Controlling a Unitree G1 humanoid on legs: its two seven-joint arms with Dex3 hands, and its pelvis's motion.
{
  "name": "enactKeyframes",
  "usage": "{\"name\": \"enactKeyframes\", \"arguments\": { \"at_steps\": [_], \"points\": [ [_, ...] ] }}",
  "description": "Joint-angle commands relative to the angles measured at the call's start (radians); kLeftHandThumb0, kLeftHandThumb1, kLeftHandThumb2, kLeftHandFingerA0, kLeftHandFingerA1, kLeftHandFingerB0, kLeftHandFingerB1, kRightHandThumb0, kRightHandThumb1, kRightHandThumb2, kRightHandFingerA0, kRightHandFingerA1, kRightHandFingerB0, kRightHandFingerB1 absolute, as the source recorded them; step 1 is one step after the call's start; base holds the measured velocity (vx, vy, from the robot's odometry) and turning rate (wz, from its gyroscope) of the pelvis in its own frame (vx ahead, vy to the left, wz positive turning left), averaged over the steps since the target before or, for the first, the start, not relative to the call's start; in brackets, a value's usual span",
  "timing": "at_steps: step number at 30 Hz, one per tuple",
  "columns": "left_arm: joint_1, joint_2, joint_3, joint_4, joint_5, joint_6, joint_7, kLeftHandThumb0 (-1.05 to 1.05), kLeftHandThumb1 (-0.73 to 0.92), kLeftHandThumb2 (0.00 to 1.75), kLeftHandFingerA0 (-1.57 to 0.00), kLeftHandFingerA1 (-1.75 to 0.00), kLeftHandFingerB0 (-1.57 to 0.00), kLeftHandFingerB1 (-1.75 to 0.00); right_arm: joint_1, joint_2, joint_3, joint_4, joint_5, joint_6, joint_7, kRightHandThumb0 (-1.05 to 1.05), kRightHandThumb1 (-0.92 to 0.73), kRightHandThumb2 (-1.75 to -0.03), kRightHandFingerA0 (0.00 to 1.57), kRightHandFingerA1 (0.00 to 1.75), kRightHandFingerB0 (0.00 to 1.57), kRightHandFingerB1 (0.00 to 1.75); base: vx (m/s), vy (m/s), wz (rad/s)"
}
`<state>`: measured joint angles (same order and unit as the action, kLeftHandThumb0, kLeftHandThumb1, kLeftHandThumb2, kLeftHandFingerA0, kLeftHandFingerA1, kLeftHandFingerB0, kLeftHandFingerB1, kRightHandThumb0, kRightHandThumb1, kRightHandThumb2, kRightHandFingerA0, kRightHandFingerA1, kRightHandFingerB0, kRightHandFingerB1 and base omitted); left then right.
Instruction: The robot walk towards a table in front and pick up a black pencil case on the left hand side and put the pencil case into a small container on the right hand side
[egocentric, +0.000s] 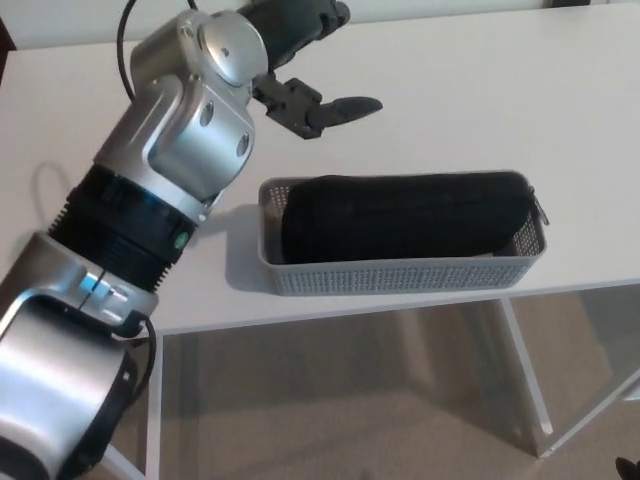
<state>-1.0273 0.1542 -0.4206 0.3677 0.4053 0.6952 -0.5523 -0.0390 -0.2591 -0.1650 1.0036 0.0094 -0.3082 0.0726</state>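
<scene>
The black pencil case (405, 216) lies lengthwise inside the small grey mesh container (400, 274), filling most of it. The container stands near the front edge of the white table (480, 90). My left hand (305, 75) hovers above and behind the container's left end, clear of the case. Its fingers (345, 106) are spread apart and hold nothing. The silver left forearm (185, 130) comes in from the lower left. Only a dark fingertip of my right hand shows, at the lower right corner.
A black cable (128, 30) loops off the left arm over the table's left part. Below the table's front edge are a white table leg (525, 375) and beige floor (350, 420).
</scene>
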Motion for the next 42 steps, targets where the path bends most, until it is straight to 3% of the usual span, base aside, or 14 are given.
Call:
{"name": "enactKeyframes", "arguments": {
  "at_steps": [1,10,18,19,25,26,27,28,29,31,32,34,35,42],
  "points": [
    [-0.016,0.062,0.046,-0.063,-0.037,-0.029,-0.048,-0.95,0.56,0.93,0.00,-0.01,0.00,0.00,0.003,-0.003,-0.009,-0.007,0.009,0.008,-0.011,-0.35,-0.51,-0.55,0.49,0.42,0.30,0.34,0.00,0.000,0.00],
    [0.276,0.310,0.496,-0.816,-0.272,0.034,-0.220,-0.94,0.61,0.97,0.00,-0.03,0.00,0.00,0.056,-0.003,-0.013,-0.009,0.009,-0.010,-0.013,-0.36,-0.50,-0.55,0.50,0.42,0.30,0.34,0.00,0.000,0.00],
    [0.928,0.193,1.098,-1.343,-0.584,-0.006,-0.443,-0.88,0.52,0.91,0.00,-0.09,-0.02,-0.05,0.092,-0.011,0.002,0.033,-0.005,-0.019,0.005,-0.36,-0.51,-0.55,0.47,0.42,0.29,0.34,0.00,0.000,0.00],
    [1.174,0.124,1.229,-1.365,-0.702,-0.137,-0.530,-0.83,0.60,0.58,-0.03,-0.26,-0.03,-0.25,0.094,-0.007,0.010,0.048,-0.016,-0.022,-0.004,-0.35,-0.51,-0.55,0.48,0.42,0.29,0.34,0.00,0.000,0.00],
    [1.746,-0.061,1.297,-1.202,-0.901,-0.557,-0.804,-0.77,0.50,0.57,-0.10,-0.29,-0.14,-0.28,0.143,0.005,0.015,0.080,-0.016,-0.045,0.006,-0.36,-0.52,-0.55,0.48,0.42,0.30,0.34,0.00,0.000,0.00],
    [1.859,-0.077,1.297,-1.142,-0.880,-0.622,-0.877,-0.37,0.12,0.82,0.00,-0.49,0.00,-0.47,0.168,0.005,0.020,0.084,-0.023,-0.061,0.008,-0.37,-0.52,-0.56,0.48,0.44,0.29,0.35,0.00,0.000,0.00],
    [1.905,-0.078,1.293,-1.118,-0.863,-0.652,-0.895,-0.37,0.12,0.82,0.00,-0.49,0.00,-0.47,0.177,0.007,0.021,0.088,-0.023,-0.068,0.011,-0.37,-0.52,-0.56,0.48,0.44,0.29,0.35,0.00,0.000,0.00],
    [1.962,-0.086,1.279,-1.034,-0.868,-0.707,-0.956,-0.74,0.47,0.56,-0.17,-0.31,-0.18,-0.29,0.187,0.009,0.028,0.088,-0.032,-0.074,0.000,-0.37,-0.52,-0.56,0.49,0.43,0.31,0.35,0.00,0.000,0.00],
    [2.008,-0.057,1.259,-0.941,-0.845,-0.767,-1.013,-0.78,0.51,0.57,-0.19,-0.32,-0.17,-0.28,0.188,0.017,0.024,0.094,-0.024,-0.076,0.006,-0.38,-0.51,-0.56,0.49,0.45,0.30,0.35,0.00,0.000,0.00],
    [2.043,-0.024,1.241,-0.863,-0.824,-0.812,-1.045,-0.78,0.52,0.57,-0.23,-0.33,-0.18,-0.28,0.189,0.025,0.022,0.103,-0.020,-0.078,0.006,-0.37,-0.50,-0.56,0.50,0.45,0.31,0.35,0.00,0.000,0.00],
    [2.049,-0.004,1.234,-0.822,-0.812,-0.828,-1.052,-0.80,0.44,0.79,-0.20,-0.41,-0.16,-0.37,0.187,0.029,0.024,0.108,-0.022,-0.078,0.003,-0.35,-0.50,-0.55,0.49,0.45,0.31,0.35,0.00,0.000,0.00],
    [2.049,0.036,1.211,-0.764,-0.786,-0.848,-1.039,-0.79,0.43,0.77,-0.21,-0.40,-0.18,-0.37,0.174,0.028,0.026,0.114,-0.023,-0.075,0.002,-0.36,-0.52,-0.56,0.48,0.45,0.30,0.35,0.00,0.000,0.00],
    [2.060,0.055,1.222,-0.739,-0.777,-0.845,-1.041,-0.69,0.47,0.56,-0.31,-0.35,-0.27,-0.30,0.187,0.031,0.022,0.115,-0.018,-0.078,0.006,-0.35,-0.51,-0.56,0.47,0.45,0.29,0.36,0.00,0.000,0.00],
    [2.064,0.161,1.168,-0.613,-0.719,-0.846,-0.998,-0.62,0.39,0.71,-0.32,-0.46,-0.24,-0.40,0.188,0.015,0.041,0.150,-0.042,-0.077,-0.017,-0.42,-0.52,-0.56,0.48,0.44,0.30,0.35,0.00,0.000,0.00]
  ]
}}
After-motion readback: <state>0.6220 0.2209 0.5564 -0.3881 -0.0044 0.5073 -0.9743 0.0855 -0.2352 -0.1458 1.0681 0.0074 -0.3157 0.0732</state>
